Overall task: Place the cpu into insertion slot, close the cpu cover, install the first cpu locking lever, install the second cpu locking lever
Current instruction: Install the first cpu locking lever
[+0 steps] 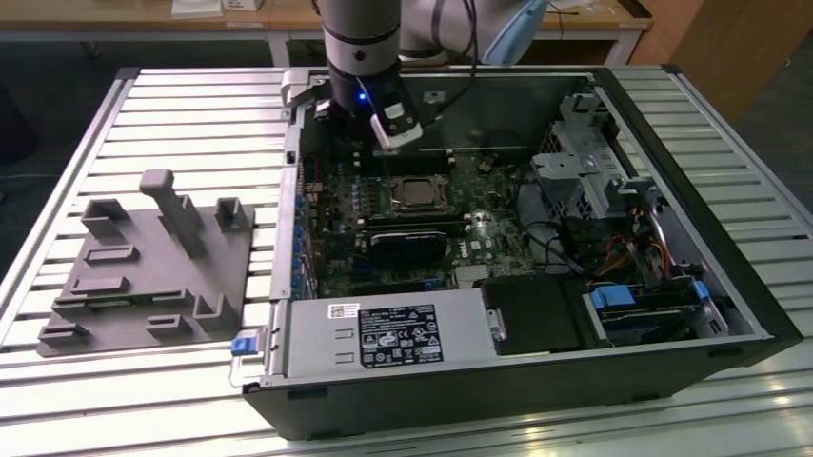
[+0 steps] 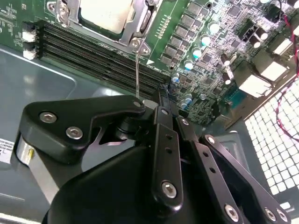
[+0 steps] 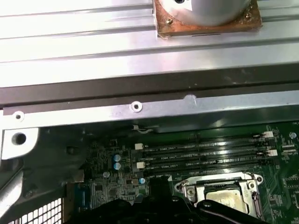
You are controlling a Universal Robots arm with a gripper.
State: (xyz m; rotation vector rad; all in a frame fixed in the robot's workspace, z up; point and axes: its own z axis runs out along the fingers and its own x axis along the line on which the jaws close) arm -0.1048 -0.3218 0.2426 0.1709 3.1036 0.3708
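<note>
Locking lever (image 2: 136,70) runs lengthwise from cpu cover (image 3: 215,179) corner straight to my gripper (image 2: 161,95); cpu (image 2: 105,14) seated beyond. Jaws shut, holding nothing.

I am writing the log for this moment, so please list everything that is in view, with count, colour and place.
table: one, silvery, slatted, under everything
case: one, black, open, on the table
fixture plate: one, grey, on the table, at the exterior view's left of the case
motherboard: one, green, inside the case
insertion slot: one, silvery rim, on the motherboard
cpu: one, grey metallic, in the insertion slot
cpu cover: one, silvery frame, around the cpu
fan card: one, black, beside the cpu
power supply: one, silvery with black label, near corner of the case
arm: one, grey, above the case
end effector: one, black, over the motherboard near the cpu
</note>
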